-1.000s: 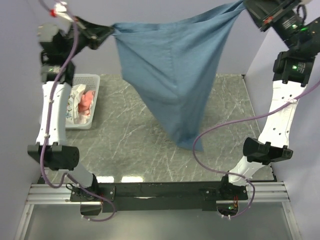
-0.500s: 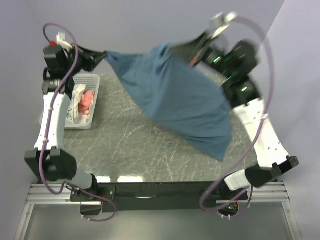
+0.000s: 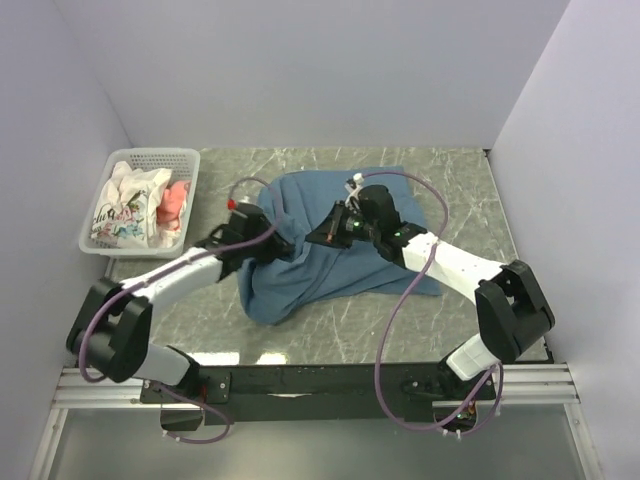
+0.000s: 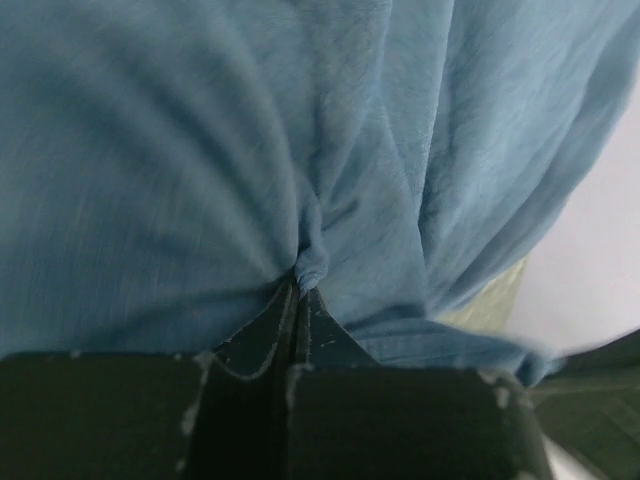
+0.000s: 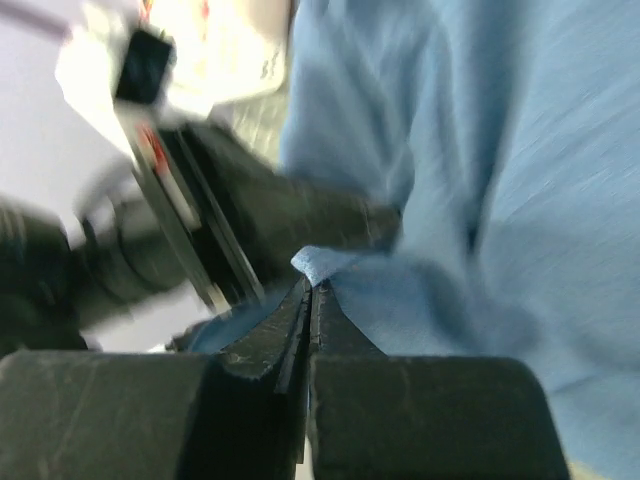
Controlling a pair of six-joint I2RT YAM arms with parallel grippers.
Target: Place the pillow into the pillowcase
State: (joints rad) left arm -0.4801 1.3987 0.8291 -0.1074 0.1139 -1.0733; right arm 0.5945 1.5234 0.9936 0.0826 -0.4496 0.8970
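Centre of the overhead frame: spread out loosely, bunched at the left and mostly flat at the right, on the grey-green veined stone table [image 3: 460,190], the pillowcase [image 3: 300,280], thin dusty-blue woven cloth, deeply creased. At its left edge, clamped by the left gripper [image 3: 268,243]; in the left wrist view, black jaws closed tight on a small pucker of blue fabric, folds fanning upward. Near the cloth's upper middle, pinched likewise by the right gripper [image 3: 327,229], flat black jaws pressed together on a pale folded corner. Upper left of the overhead frame: white lattice plastic basket [image 3: 155,153] holding white printed cloth [image 3: 120,215] and pink fabric [image 3: 175,200].
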